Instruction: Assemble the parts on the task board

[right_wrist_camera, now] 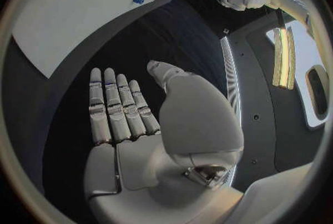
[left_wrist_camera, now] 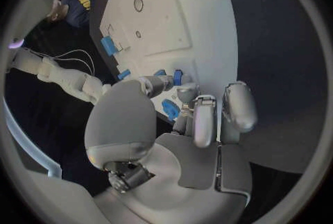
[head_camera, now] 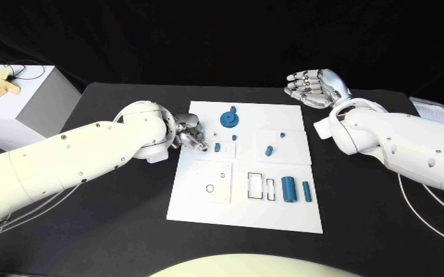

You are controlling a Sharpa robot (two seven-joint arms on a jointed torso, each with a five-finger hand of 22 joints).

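Note:
The white task board (head_camera: 245, 216) lies in the middle of the black table. My left hand (head_camera: 190, 133) is at the board's left edge, fingers curled down. Its thumb and a fingertip (left_wrist_camera: 187, 90) pinch a small blue peg (left_wrist_camera: 177, 76) above the board (left_wrist_camera: 173, 13). A blue gear (head_camera: 230, 120) lies just behind that hand. More small blue pegs (head_camera: 268, 151) stand mid-board, and two blue cylinders (head_camera: 289, 189) lie at the front right. My right hand (head_camera: 314, 88) hovers off the board's back right corner, fingers (right_wrist_camera: 114, 104) straight and apart, holding nothing.
Black-outlined rectangular slots (head_camera: 255, 186) sit beside the cylinders, and a raised white plate with holes (head_camera: 211, 181) takes the board's front left. A white box (head_camera: 37, 100) stands at the table's far left. Papers (head_camera: 427, 107) lie at the right edge.

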